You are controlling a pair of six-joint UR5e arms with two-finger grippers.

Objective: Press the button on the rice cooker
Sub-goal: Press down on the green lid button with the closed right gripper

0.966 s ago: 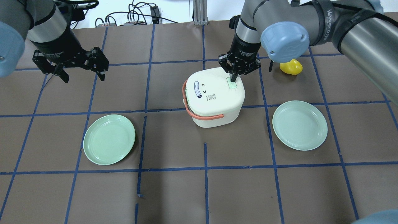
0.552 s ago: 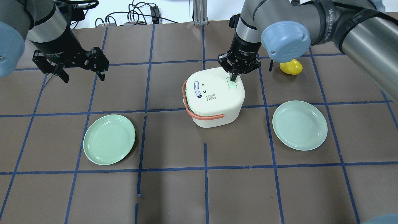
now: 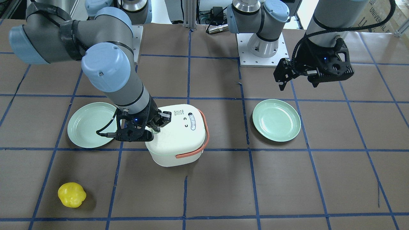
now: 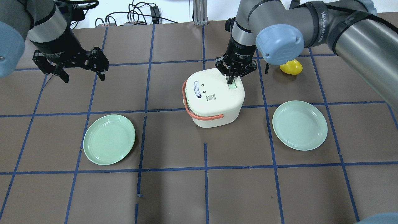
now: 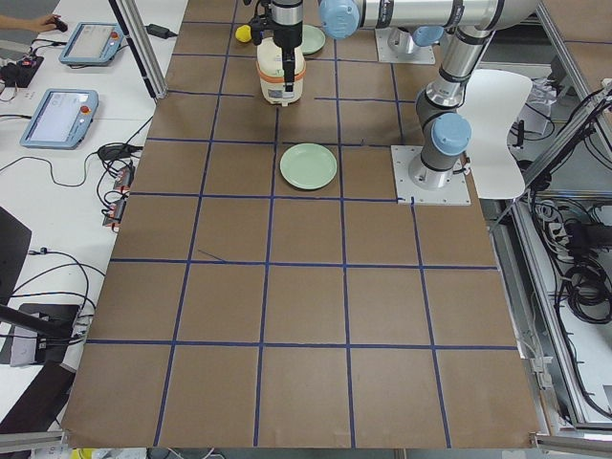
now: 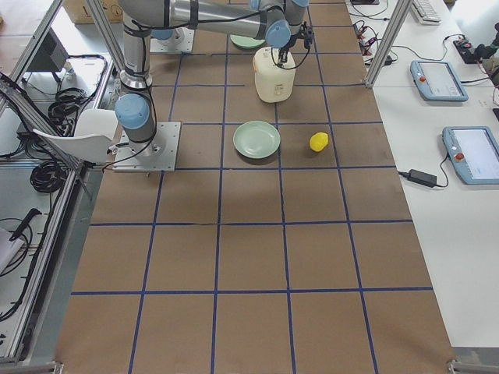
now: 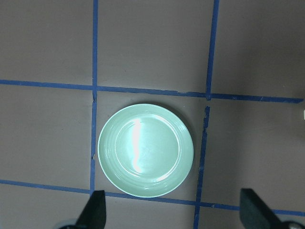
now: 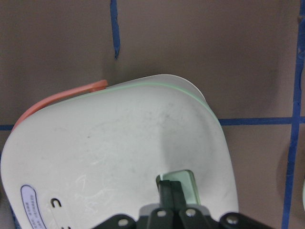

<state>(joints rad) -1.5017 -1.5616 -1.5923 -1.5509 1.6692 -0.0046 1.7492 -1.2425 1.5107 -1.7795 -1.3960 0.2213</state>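
White rice cooker [image 4: 214,98] near the middle of the worktop [image 4: 174,193], orange handle [image 4: 199,115] folded down around its left and near sides. Pale green button [image 4: 233,85] set in the lid's far right corner, only partly visible from overhead, its upper end covered by the right tool [image 4: 230,81]. Right tool pinched narrow, holding nothing, both fingers [image 8: 170,192] pressed together into one black prong pointing straight down at the button. From the right wrist camera, prong over the button's left part, the rest of the green rectangle showing beside it. Actual contact hidden beneath the tips, so impossible to tell pressed from merely touched. In the front-facing view, button mostly masked by the tool, a bit of its green showing beneath the fingertips.

Left tool [image 4: 84,77] spread wide and empty, hanging well apart from the cooker above the worktop's far left. In its own wrist view only two fingertips at the bottom edge, cut off by the frame, with the left plate [image 7: 145,150] lying whole on the worktop beyond them.

Right plate [image 4: 300,125] to the right of the cooker, near but apart. Yellow object [image 4: 292,67] farther back, partly tucked behind the right arm's blue elbow cap [image 4: 279,43], its shape too vague to name. Small print on the lid label [image 4: 198,89] unreadable.
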